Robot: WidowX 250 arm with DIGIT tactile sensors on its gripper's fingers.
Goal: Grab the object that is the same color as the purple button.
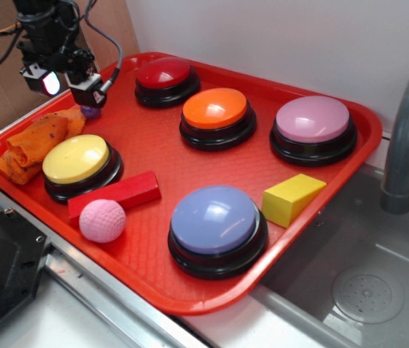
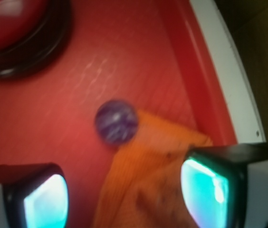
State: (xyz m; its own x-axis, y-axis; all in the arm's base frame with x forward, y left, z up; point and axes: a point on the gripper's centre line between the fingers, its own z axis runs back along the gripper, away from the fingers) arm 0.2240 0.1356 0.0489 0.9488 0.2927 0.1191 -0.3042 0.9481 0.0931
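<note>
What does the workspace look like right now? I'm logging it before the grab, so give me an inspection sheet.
Surface: red tray beside a sink; nothing spilled.
Job's things: purple ball on the tray at the cloth's edge, free, not gripped; purple button at the tray's far right.
Clutter: orange cloth, pink ball, red block, yellow wedge, and red, orange, yellow and blue buttons.
Grippers: gripper open above the purple ball, fingers apart, one over the cloth.
Cables: wires run along the arm, off the tray.
Surroundings: faucet at right, white wall behind, cardboard behind the arm.
</note>
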